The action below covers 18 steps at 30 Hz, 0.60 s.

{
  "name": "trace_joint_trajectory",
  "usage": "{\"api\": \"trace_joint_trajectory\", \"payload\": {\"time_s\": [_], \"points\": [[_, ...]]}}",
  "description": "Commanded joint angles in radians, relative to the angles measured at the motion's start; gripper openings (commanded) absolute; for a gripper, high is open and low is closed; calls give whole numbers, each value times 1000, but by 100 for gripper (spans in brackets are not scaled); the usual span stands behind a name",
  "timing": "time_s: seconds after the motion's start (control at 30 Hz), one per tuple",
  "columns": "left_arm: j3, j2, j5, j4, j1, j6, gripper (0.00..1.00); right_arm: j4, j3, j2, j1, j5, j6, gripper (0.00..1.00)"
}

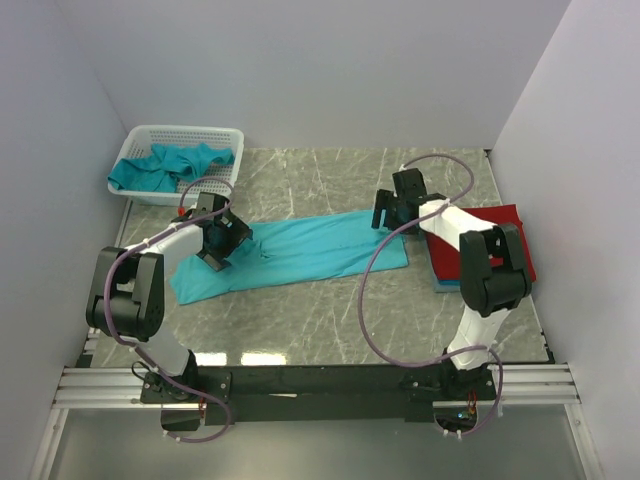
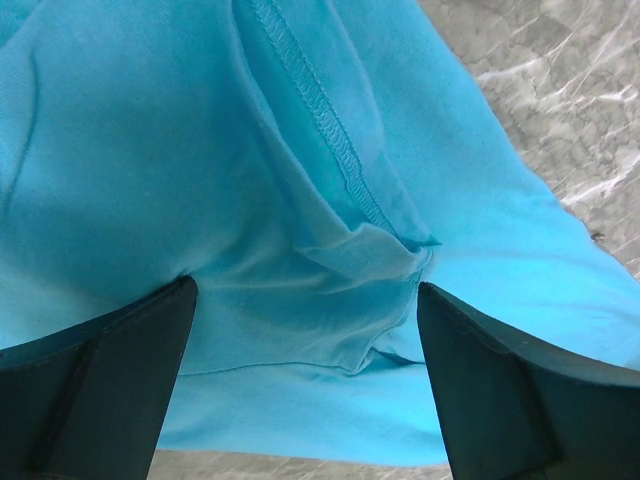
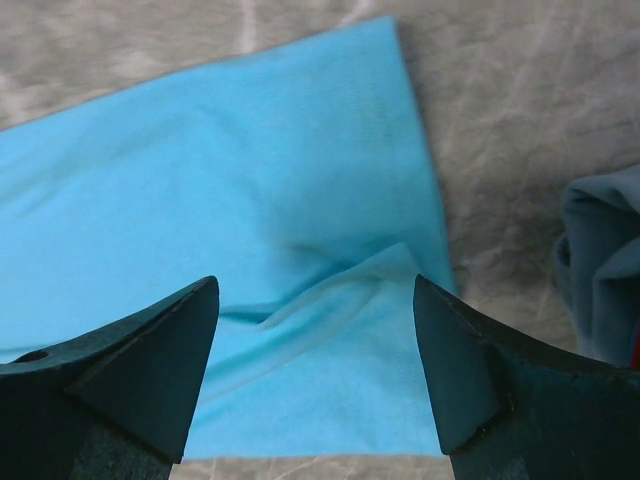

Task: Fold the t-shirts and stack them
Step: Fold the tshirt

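A white mesh basket point(image 1: 225, 133) sits at the far left corner of the bench, holding a rumpled heap of teal t-shirts point(image 1: 165, 170). At the right edge lies a folded red t-shirt point(image 1: 505, 235) on top of a folded blue t-shirt point(image 1: 440, 283), of which only a thin border shows along the near and left sides. Between the basket and this stack, a single teal t-shirt point(image 1: 300, 250) is stretched in a long band across the middle of the marble-patterned bench top point(image 1: 330, 330). The left gripper point(image 1: 222, 243) is down at the band's left end, its fingers spread wide and planted on the cloth either side of a bunched fold with a stitched hem, clamping nothing. The right gripper point(image 1: 395, 212) is over the right end, also wide open and holding nothing, with a low ridge of cloth between its fingers. The shirt's right edge lies just beside the red and blue stack. Bare bench runs along the near edge and across the far side right of the basket.
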Motion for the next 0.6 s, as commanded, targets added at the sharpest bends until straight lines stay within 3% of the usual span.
{"api": "trace_joint_trajectory", "payload": {"time_s": [0.0,0.37,0.57], "points": [[-3,11,-27,-32,10,40,99,23,26,-80,10,-75,-40,85],[4,24,-17,-34,10,41,99,-67,261,159,48,-76,-73,86],[25,71,-13,-32,-5,43,100,-67,231,207,56,-112,-41,86]]}}
